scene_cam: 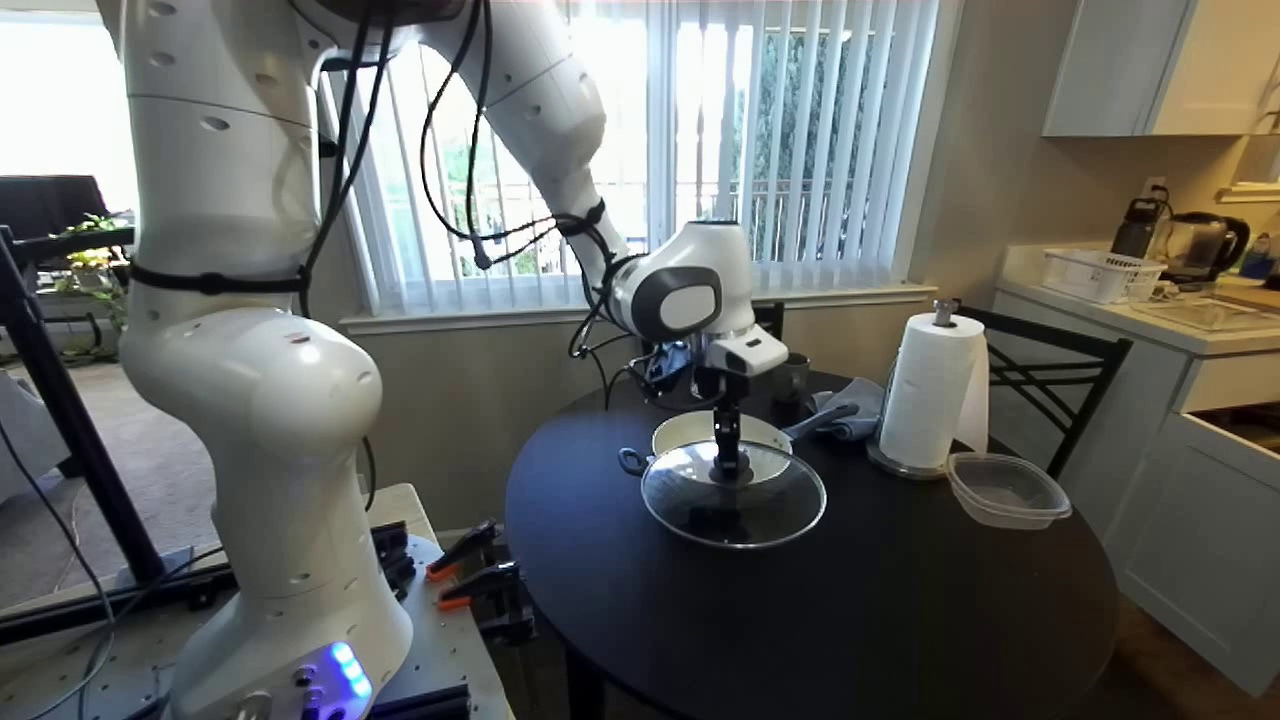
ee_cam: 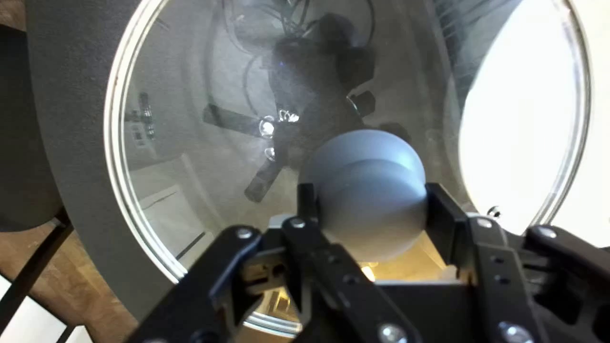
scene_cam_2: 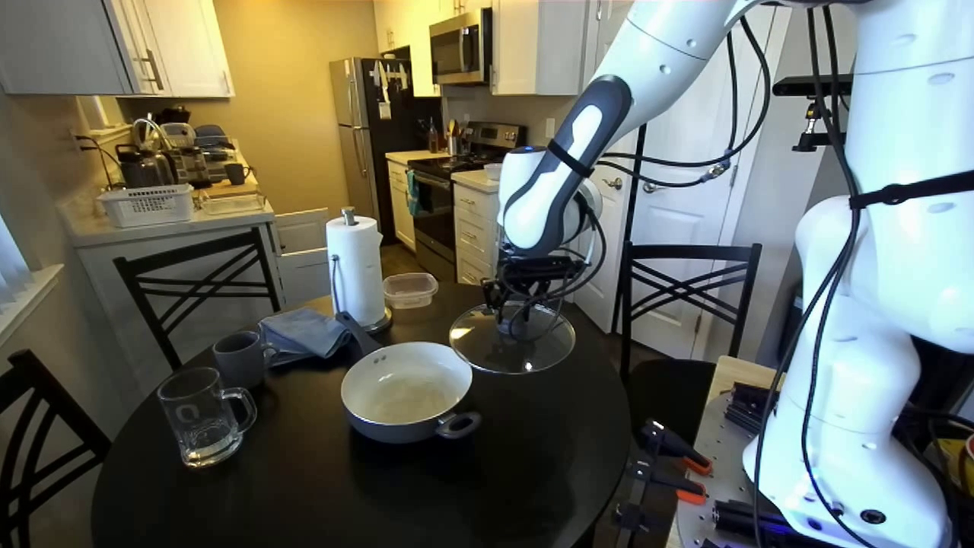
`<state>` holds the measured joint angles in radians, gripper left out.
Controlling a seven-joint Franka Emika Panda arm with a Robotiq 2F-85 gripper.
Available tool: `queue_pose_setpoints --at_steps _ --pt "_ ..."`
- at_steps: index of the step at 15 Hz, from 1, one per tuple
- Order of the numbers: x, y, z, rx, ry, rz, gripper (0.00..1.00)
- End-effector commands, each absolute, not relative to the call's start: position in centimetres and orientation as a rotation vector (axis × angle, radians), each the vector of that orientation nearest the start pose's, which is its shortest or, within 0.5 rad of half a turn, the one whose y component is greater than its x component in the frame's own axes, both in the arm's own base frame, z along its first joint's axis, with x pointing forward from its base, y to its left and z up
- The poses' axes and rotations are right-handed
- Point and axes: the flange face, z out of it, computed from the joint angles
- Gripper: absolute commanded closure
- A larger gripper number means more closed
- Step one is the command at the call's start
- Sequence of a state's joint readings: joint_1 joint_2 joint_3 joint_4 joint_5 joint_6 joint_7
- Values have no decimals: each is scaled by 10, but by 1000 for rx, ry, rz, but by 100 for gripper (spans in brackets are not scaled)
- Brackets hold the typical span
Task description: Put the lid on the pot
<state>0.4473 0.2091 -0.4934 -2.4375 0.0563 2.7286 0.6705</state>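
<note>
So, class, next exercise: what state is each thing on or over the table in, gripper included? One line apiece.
Pot: upright, uncovered
Lid: off the pot, gripped by its knob
Gripper: closed on the knob
Glass mug: upright, contents unclear
Grey mug: upright
Plastic container: open, lidless
Paper towel roll: upright, loose end hanging
Cloth: loosely folded

The white Franka Panda arm [scene_cam: 222, 200] is standing upright on its base [scene_cam: 310, 605], where lights [scene_cam: 350, 670] are glowing blue in an exterior view. Its forearm [scene_cam: 545, 110] is sloping down toward the wrist [scene_cam: 690, 300], black cables [scene_cam: 481, 250] hanging in loops alongside. The Robotiq gripper [ee_cam: 371, 206] is pointing down, its two black fingers [ee_cam: 446, 224] gripping from opposite sides, partly apart.
</note>
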Motion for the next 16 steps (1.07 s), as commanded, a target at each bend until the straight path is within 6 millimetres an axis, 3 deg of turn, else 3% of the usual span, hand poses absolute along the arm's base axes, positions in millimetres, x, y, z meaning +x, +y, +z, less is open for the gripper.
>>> queue_pose_setpoints --at_steps 1,4,8,12,16 --pt "557 16 256 -3032 1106 -105 68" --pt "594 56 253 -3093 1016 11 68" --pt "626 83 233 -3123 913 119 68" --pt "641 100 213 -3125 770 83 68" --pt "642 120 195 -3155 599 41 68"
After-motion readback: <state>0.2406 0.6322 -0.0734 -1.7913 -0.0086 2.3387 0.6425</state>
